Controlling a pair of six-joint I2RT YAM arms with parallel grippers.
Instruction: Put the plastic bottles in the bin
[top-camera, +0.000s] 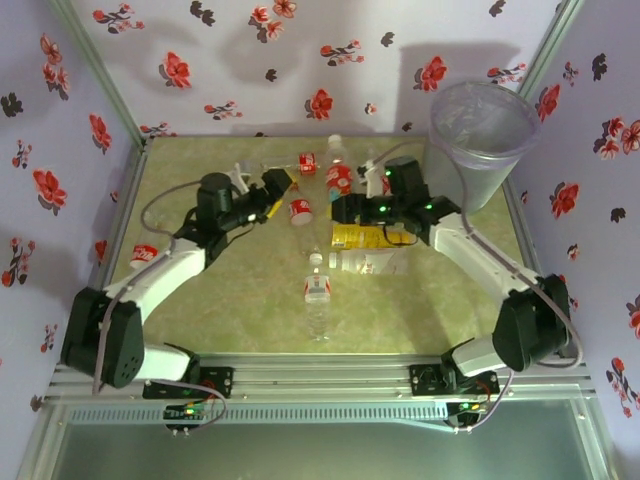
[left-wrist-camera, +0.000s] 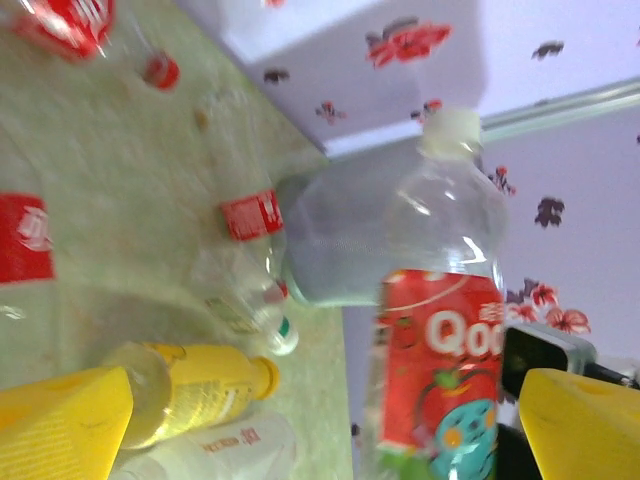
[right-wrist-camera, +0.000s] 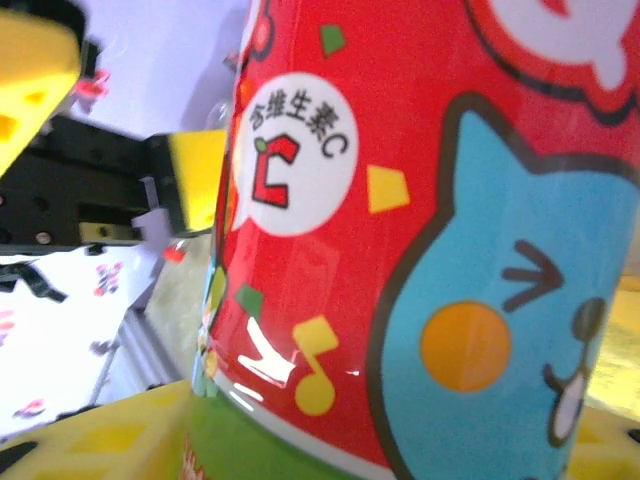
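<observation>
Handover is the step, as I read it. The red-label bottle (left-wrist-camera: 440, 340) w/ white cap looks lifted off the desk (top-camera: 430, 310), over its far middle, between the two arms. My left hand (top-camera: 280, 193) stands wide open, its yellow fingers (left-wrist-camera: 60, 425) clear on either side of the bottle, so it carries nothing. My right hand (top-camera: 352, 197) looks clamped on the bottle's labelled belly: in the right wrist view the label sits hard up against the lens w/ yellow pads at the lower corners. I can't see pad contact itself, so that's a judgement.

To do it well:
- Draw the left hand straight back toward the left edge first, no sideways swing, since one finger sits close to the right hand's body.
- Lift w/ the right hand enough to top the rim of the bin (top-camera: 478, 165). It stands tall at the far right corner, so height matters more than reach.
- Get over rim centre, then let go. Thin plastic is prob. slick and squashy, so no jerks en route or it may slip or pivot.
- Mind the yellow-label bottle (top-camera: 365, 237) lying just under the right arm, and the clear bottle (top-camera: 317, 295) near the desk middle; a low elbow could roll them.
</observation>
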